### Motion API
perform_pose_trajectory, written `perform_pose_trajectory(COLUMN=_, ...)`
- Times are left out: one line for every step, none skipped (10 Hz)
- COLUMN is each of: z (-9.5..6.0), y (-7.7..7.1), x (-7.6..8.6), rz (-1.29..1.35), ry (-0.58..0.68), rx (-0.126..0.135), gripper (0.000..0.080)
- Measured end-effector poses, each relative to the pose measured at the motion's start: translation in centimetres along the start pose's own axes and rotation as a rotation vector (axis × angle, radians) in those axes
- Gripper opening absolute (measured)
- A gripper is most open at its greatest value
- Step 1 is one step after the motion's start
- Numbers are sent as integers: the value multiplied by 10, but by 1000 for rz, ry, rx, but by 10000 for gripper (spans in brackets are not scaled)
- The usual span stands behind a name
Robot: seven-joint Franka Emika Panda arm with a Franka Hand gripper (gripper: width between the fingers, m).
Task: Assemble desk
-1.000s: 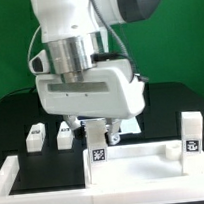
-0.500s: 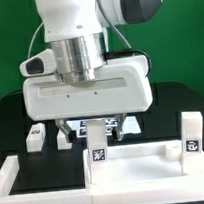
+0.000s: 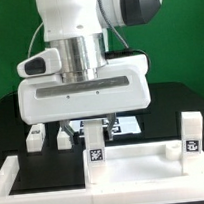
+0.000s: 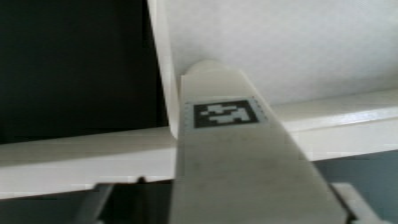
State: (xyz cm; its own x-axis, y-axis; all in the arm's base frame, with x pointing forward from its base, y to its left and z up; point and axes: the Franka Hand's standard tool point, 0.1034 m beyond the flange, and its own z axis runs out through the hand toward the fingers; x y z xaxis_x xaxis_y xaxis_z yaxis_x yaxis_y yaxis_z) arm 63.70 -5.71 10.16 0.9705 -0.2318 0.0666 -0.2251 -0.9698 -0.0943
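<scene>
the tagged white desk leg (image 3: 96, 154) stands upright by the front white rail (image 3: 27, 182), gripper (image 3: 99, 132) down over it, fingers (image 4: 125, 205) flanking both sides, clamped or not i cannot tell, second leg (image 3: 35, 138) well apart at the exterior view's right.

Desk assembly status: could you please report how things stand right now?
Hand low, astride upright desk leg; grip unconfirmed. Nearest spare leg stands clear of it. Nothing seen blocking.

White desk leg (image 4: 240, 170), square tag (image 4: 226, 111), black mat (image 4: 71, 70)
</scene>
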Motion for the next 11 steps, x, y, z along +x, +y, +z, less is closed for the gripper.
perform_pose_trajectory(z=0, y=0, x=0, rz=70, ry=0, rx=0, gripper=286)
perform_pose_trajectory(z=0, y=0, x=0, rz=147, ry=1, rx=0, gripper=286)
perform_pose_trajectory(z=0, y=0, x=0, rz=239, ry=3, rx=-1, gripper=286)
perform_pose_trajectory(z=0, y=1, x=1, rz=385, ry=5, rx=-4, gripper=286)
perform_pose_trajectory(z=-1, y=2, x=1, rz=544, ry=4, rx=-5, gripper=286)
perform_pose_trajectory(z=-1, y=2, x=-2, rz=728, ry=-17, rx=1, gripper=286)
perform_pose_trajectory(z=-1, y=-1, x=-4, rz=916, ry=-54, rx=16, gripper=287)
perform_pose_trajectory(z=-1, y=-3, x=-4, rz=1130, ry=-76, rx=36, gripper=287)
perform_pose_trajectory(z=-1, y=-1, x=-3, rz=1288, ry=-91, rx=57, gripper=288)
perform_pose_trajectory(z=-1, y=-2, x=-3, rz=1367, ry=-98, rx=62, gripper=288)
perform_pose_trajectory(z=-1, y=-4, x=-4, rz=1417, ry=-102, rx=59, gripper=288)
